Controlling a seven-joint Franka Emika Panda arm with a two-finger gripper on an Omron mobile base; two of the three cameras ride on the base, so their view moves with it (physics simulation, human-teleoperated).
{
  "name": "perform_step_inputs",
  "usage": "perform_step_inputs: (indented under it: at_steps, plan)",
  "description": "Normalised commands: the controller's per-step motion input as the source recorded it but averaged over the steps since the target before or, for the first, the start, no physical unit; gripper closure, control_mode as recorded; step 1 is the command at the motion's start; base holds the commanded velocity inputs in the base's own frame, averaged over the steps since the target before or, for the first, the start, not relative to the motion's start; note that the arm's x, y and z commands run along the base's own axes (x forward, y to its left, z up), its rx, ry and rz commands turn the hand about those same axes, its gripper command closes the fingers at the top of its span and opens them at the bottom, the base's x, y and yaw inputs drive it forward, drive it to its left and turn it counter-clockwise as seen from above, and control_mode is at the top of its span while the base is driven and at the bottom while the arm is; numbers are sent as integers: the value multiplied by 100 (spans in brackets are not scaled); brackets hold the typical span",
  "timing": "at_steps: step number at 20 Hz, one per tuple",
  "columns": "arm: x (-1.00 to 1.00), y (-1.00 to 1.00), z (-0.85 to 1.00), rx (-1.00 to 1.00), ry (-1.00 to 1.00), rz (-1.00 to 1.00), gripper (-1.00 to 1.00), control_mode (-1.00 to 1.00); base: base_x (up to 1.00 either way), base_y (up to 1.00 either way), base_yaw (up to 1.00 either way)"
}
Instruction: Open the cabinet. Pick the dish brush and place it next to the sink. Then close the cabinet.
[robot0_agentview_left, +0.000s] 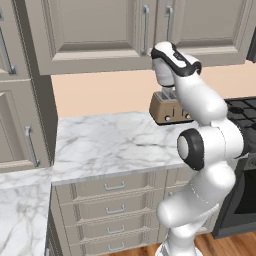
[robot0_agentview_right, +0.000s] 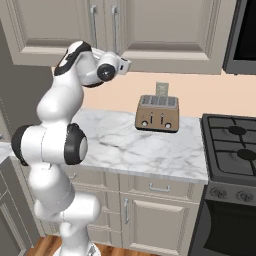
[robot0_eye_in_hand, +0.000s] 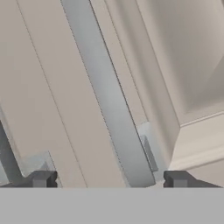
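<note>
The cabinet (robot0_agentview_left: 95, 30) (robot0_agentview_right: 165, 30) hangs over the counter with both doors shut. Its two silver bar handles stand side by side at the middle seam, the right one (robot0_agentview_left: 169, 22) (robot0_agentview_right: 115, 27) and the left one (robot0_agentview_left: 145, 27). In the hand view the right door's handle (robot0_eye_in_hand: 109, 105) runs slantwise between my fingertips, its lower end close to them. My gripper (robot0_eye_in_hand: 109, 179) is open and straddles that handle without touching it. My hand (robot0_agentview_right: 111, 67) is raised in front of the doors' lower edge. The dish brush is hidden and the sink is out of view.
A brown toaster (robot0_agentview_left: 170, 107) (robot0_agentview_right: 157, 114) stands at the back of the marble counter (robot0_agentview_left: 110, 145). A black stove (robot0_agentview_right: 235, 145) adjoins it on the right. Drawer units (robot0_agentview_left: 115, 210) lie below, and a tall cupboard (robot0_agentview_left: 20, 100) rises at the left.
</note>
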Motion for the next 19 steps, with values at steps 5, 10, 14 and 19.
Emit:
perform_step_inputs:
  at_steps: [5,10,14,19]
  plan:
    - [46,0,0,0,0,0,-100,-100,0,0,0]
    - [49,0,0,0,0,0,-100,-100,0,0,0]
    - [56,0,0,0,0,0,-100,-100,0,0,0]
    - [42,0,0,0,2,0,-100,-100,0,0,0]
